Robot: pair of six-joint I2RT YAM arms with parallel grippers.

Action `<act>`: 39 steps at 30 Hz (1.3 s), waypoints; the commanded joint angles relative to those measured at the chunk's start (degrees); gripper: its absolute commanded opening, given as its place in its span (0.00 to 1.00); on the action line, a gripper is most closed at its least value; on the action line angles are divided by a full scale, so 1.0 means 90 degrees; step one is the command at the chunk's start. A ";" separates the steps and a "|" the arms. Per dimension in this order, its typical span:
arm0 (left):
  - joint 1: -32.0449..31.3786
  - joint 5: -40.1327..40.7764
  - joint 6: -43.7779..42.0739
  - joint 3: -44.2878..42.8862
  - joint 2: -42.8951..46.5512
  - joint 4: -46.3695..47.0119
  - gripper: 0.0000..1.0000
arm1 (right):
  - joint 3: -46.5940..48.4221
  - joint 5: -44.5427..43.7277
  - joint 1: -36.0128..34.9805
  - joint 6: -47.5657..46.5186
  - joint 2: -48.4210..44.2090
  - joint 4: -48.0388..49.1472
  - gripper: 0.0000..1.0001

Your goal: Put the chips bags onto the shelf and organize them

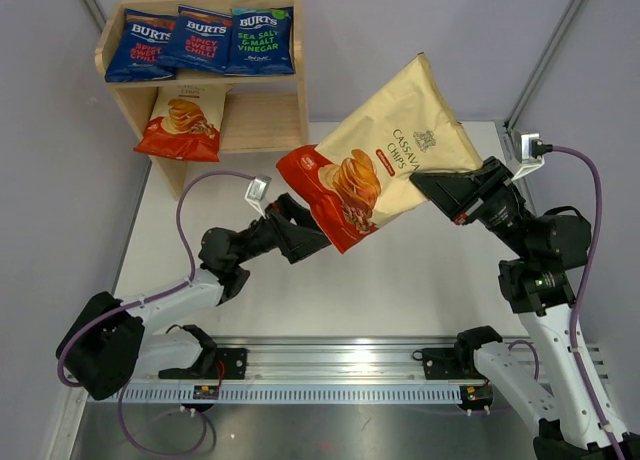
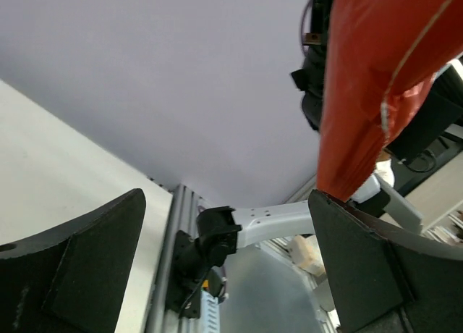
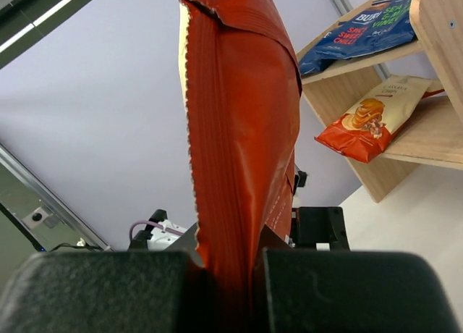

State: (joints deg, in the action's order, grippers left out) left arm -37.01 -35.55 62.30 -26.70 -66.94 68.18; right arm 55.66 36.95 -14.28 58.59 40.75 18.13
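Right gripper [image 3: 231, 269] pinches cream-and-red glossy chips bag [image 1: 385, 150] by one edge, aloft near light wooden two-tier shelf [image 1: 262, 125]; left gripper [image 2: 224, 228] spread at bag's red bottom; lone pinch may slip, dropping it.

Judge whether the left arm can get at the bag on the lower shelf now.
Probably yes: the left gripper stands open, gripping nothing, and nothing lies between it and the lower bag.

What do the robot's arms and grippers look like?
The left arm and right arm have white links and black joints. The left gripper and right gripper are black, broad-fingered. A purple cable runs along each to a pale wrist camera.
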 commanded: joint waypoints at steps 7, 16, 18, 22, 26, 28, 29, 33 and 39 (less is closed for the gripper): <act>-0.0272 0.1078 -0.0145 -0.0461 0.0358 0.3020 0.99 | -0.0266 -0.0238 -0.0005 0.0764 -0.0007 0.1374 0.00; -0.0301 0.1255 -0.0409 -0.0443 0.0552 0.3030 0.99 | -0.0628 -0.0463 -0.0005 0.0727 -0.0094 0.1472 0.00; -0.0262 0.1303 -0.0477 -0.0364 0.0670 0.3010 0.99 | -0.0628 -0.0531 -0.0005 0.0727 -0.0153 0.1491 0.00; -0.0145 0.1235 -0.0448 -0.0188 0.0836 0.3010 0.99 | -0.0462 -0.0551 -0.0005 0.0600 -0.0251 0.1433 0.00; -0.0077 0.1177 -0.0409 -0.0158 0.0972 0.3020 0.99 | -0.0160 -0.0492 -0.0005 0.0522 -0.0231 0.1316 0.00; -0.0086 0.1138 -0.0389 -0.0207 0.0983 0.3020 0.99 | -0.0130 -0.0444 -0.0005 0.0638 -0.0154 0.1432 0.00; -0.0086 0.1109 -0.0312 -0.0275 0.0963 0.3020 0.99 | -0.0149 -0.0327 -0.0005 0.0745 -0.0095 0.1558 0.00; -0.0125 0.1108 -0.0165 -0.0724 0.0671 0.3020 0.99 | -0.0393 -0.0121 -0.0005 0.1565 0.0266 0.2797 0.00; -0.0379 0.1235 -0.0175 -0.1164 0.0289 0.3020 0.99 | -0.0598 -0.0102 -0.0005 0.1713 0.0462 0.3073 0.00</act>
State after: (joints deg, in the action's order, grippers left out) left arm -39.48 -26.06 61.10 -33.61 -63.22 73.87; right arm 50.43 36.10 -14.26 71.50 45.12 38.46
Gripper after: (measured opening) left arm 0.988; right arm 0.069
